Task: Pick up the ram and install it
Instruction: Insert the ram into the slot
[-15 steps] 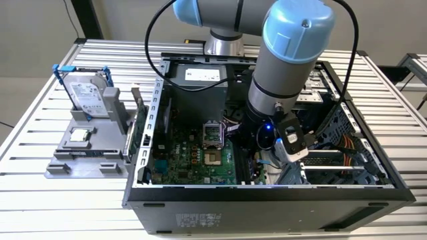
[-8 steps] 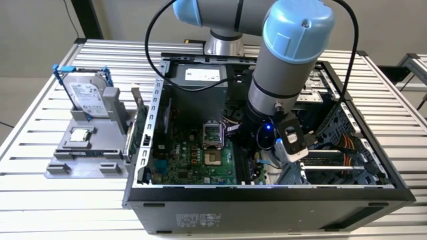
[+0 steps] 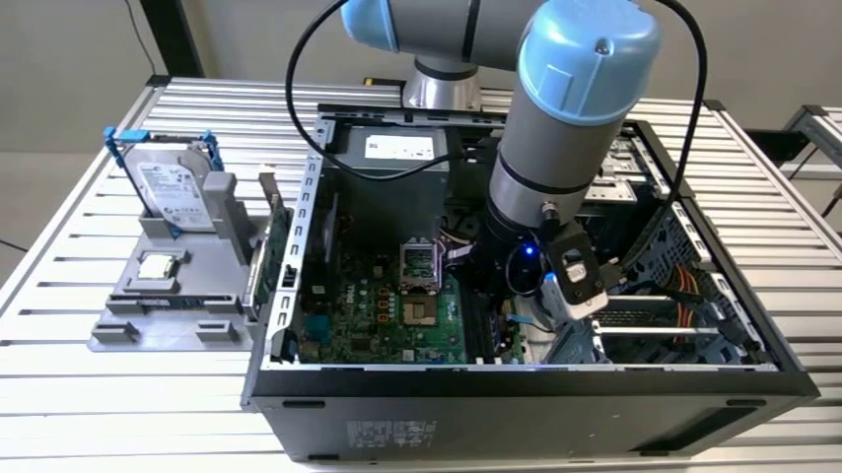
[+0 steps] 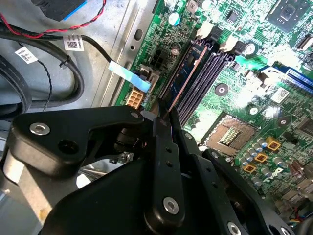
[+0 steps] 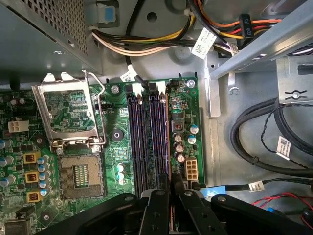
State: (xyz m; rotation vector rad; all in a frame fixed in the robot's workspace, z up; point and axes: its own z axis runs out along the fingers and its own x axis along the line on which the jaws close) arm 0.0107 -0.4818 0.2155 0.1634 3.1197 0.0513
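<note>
My gripper [image 4: 164, 117] reaches down inside the open computer case [image 3: 526, 379], over the green motherboard [image 5: 115, 161]. Its black fingers are shut on the ram [image 4: 188, 73], a thin dark blue stick with a copper-coloured edge. In both wrist views I see the stick edge-on. It runs along the memory slot closest to the board's edge [image 5: 168, 147], beside the other dark slots [image 5: 146, 142]. Whether the ram sits fully down in the slot I cannot tell. In the exterior view the arm's wrist [image 3: 526, 266] stands low in the case, beside the processor socket [image 3: 418, 258].
The bare processor socket [image 5: 78, 178] and its raised metal frame [image 5: 66, 107] lie next to the slots. Cable bundles [image 5: 264, 142] and a drive cage crowd the case's other side. Outside, a grey holder [image 3: 165, 296] carries a blue-framed hard drive [image 3: 177, 187] and a small silver chip [image 3: 158, 264].
</note>
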